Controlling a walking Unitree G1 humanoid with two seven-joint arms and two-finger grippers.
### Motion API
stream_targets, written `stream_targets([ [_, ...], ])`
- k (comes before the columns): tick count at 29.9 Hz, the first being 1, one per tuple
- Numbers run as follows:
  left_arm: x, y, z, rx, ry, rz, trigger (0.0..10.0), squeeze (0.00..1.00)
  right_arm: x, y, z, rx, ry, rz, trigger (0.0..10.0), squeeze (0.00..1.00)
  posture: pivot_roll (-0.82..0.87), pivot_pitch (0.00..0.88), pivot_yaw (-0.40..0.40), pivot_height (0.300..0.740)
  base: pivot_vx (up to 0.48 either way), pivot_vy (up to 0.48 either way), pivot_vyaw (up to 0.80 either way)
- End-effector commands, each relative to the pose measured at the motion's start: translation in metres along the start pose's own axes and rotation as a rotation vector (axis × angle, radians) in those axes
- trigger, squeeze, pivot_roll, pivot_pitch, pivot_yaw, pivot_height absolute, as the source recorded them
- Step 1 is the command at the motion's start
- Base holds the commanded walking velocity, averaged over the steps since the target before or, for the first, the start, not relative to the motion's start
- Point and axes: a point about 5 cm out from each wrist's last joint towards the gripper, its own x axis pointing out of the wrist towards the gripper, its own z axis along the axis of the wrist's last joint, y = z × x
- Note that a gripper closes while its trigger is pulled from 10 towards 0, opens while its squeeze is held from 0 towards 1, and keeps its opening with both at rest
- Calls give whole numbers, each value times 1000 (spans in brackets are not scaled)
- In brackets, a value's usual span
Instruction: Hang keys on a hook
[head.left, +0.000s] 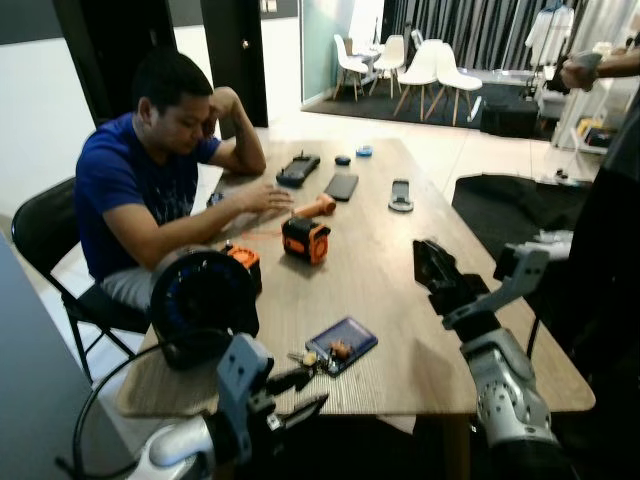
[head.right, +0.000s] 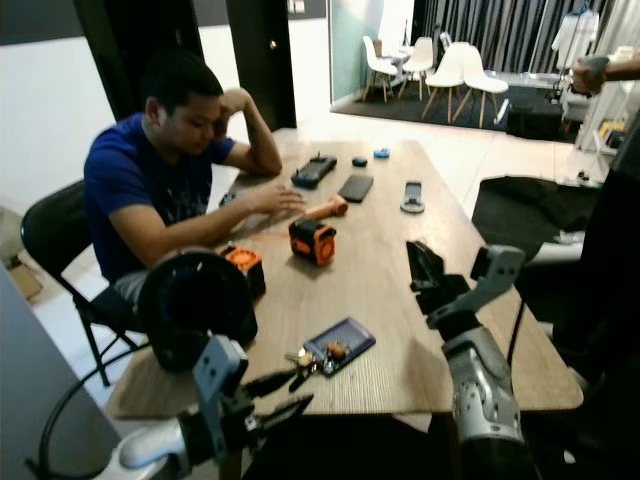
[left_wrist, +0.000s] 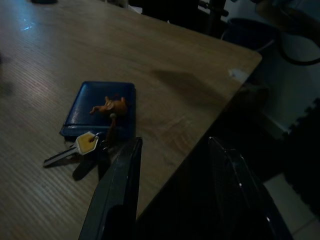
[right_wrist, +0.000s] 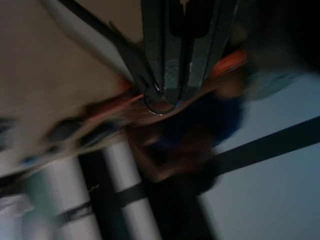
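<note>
A bunch of keys (head.left: 306, 359) with a small orange charm lies on the wooden table (head.left: 400, 330) near its front edge, touching a blue wallet (head.left: 343, 344). My left gripper (head.left: 302, 391) hovers low just in front of the table edge, open, a short way from the keys. In the left wrist view the keys (left_wrist: 82, 147) and the wallet (left_wrist: 102, 107) lie just beyond one finger (left_wrist: 120, 185). My right gripper (head.left: 431, 263) is raised above the table's right side. In the right wrist view its fingers (right_wrist: 172, 55) are shut on a small metal hook (right_wrist: 160, 107).
A person in a blue shirt (head.left: 130, 190) sits at the table's left side, one hand on it. An orange tape measure (head.left: 305, 240), a round black object (head.left: 203, 295), phones (head.left: 341, 185) and small items lie further back. Another person's dark clothing (head.left: 605, 250) stands at the right.
</note>
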Motion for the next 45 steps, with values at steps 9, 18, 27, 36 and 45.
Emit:
stream_targets([
  [9, -25, 13, -10, 1, 70, 24, 10000, 0, -29, 52, -2, 304, 123, 286, 0, 0, 74, 65, 41, 740, 0, 0, 0],
  [18, -32, 23, -13, 8, 93, 51, 10000, 0, -54, 76, -3, 432, 226, 411, 0, 0, 70, 62, 40, 740, 0, 0, 0],
  [27, -40, 18, -26, -2, 166, 4, 10000, 0, -80, 93, -7, 531, 382, 497, 0, 0, 64, 54, 39, 740, 0, 0, 0],
  [36, -49, 7, -54, 37, 332, -35, 10000, 0, -129, 78, -59, 626, 653, 324, 0, 0, 66, 48, 35, 740, 0, 0, 0],
  [45, -63, 3, -79, 56, 479, -50, 10000, 0, -174, 58, -95, 713, 751, 57, 0, 0, 66, 49, 39, 740, 0, 0, 0],
])
